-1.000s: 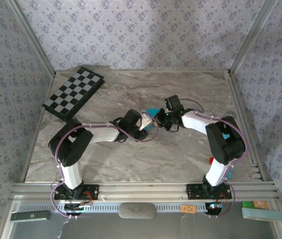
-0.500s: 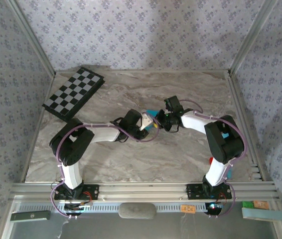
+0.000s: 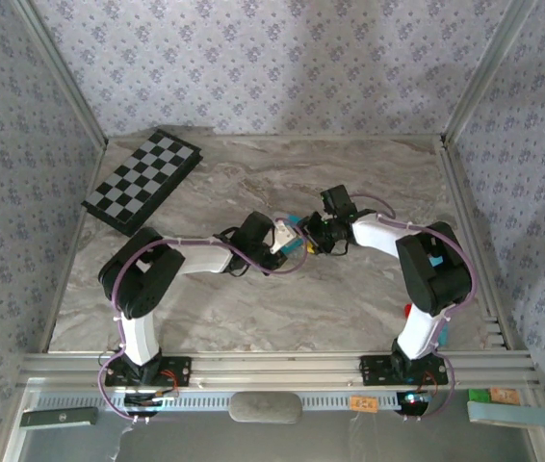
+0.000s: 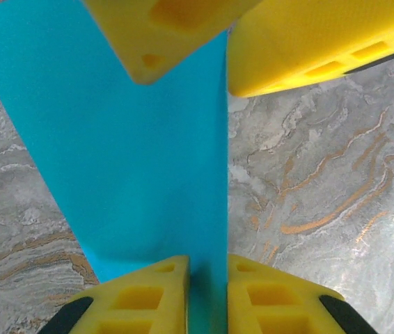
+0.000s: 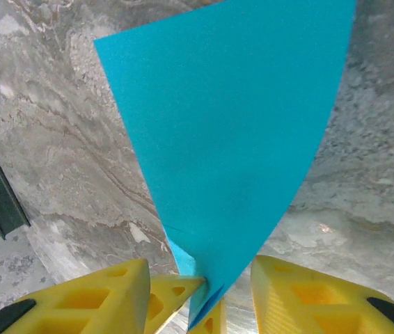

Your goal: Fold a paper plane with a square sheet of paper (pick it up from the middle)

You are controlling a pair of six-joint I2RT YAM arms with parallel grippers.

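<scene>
Left pincer (image 4: 207,268) nearly closed, closing on the square sheet of paper (image 4: 127,153) at its lower tip (sheet looks folded). Right pincer (image 5: 200,268) part open, fingers either side, not gripping. Paper mid-frame over marble tabletop (image 3: 369,173).

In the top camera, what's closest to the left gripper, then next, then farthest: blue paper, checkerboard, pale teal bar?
1. the blue paper, right between the fingers of the left gripper.
2. the checkerboard, at the far left of the table.
3. the pale teal bar, near right, in front of the table.
</scene>
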